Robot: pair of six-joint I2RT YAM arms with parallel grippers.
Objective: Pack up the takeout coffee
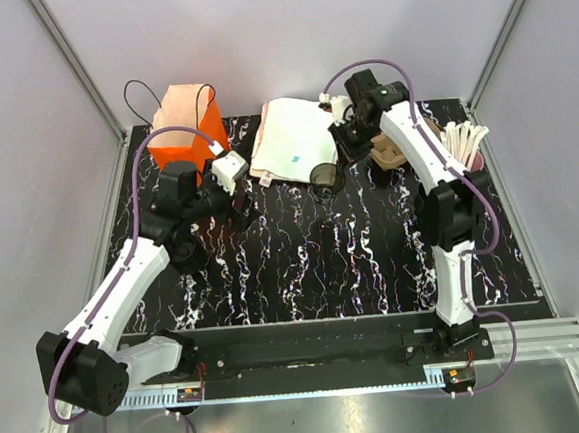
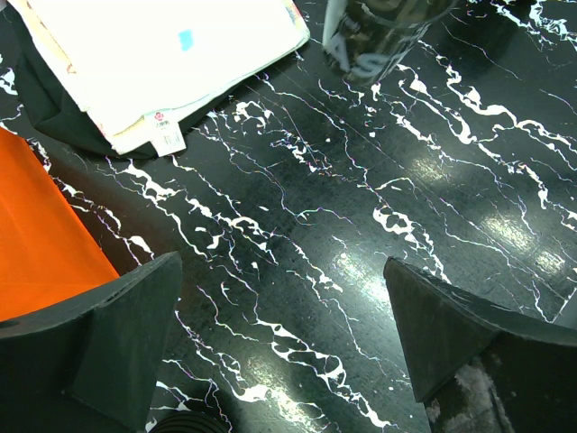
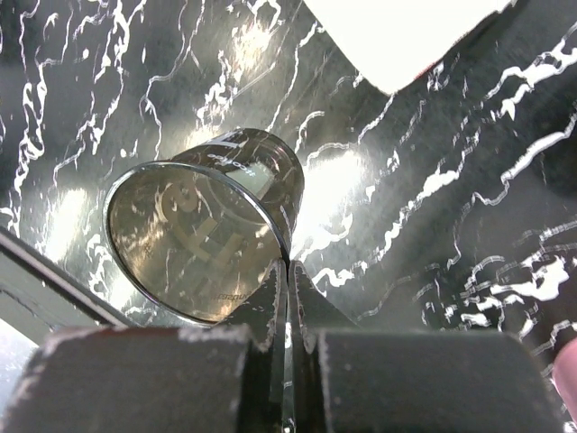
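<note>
Dark translucent takeout coffee (image 1: pixel 327 178) hangs upright above the table (image 1: pixel 303 266), long axis vertical, mouth up, just before the white bag (image 1: pixel 291 136). Right gripper (image 3: pixel 287 271) fingers pressed together at its rim; left gripper (image 2: pixel 281 263) fingers spread wide.

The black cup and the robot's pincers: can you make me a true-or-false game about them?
1. The black cup is held above the table, outside the orange bag. True.
2. The left pincer is squeezed shut. False: its fingers stand wide apart with only bare table between them.
3. The right pincer is shut, right at the cup's rim. True.
4. The cup has a lid on. False: its top is open, and the right wrist view looks straight inside.
5. The pink cup of white sticks stands beside the left arm. False: it stands at the table's right edge, by the right arm.
</note>
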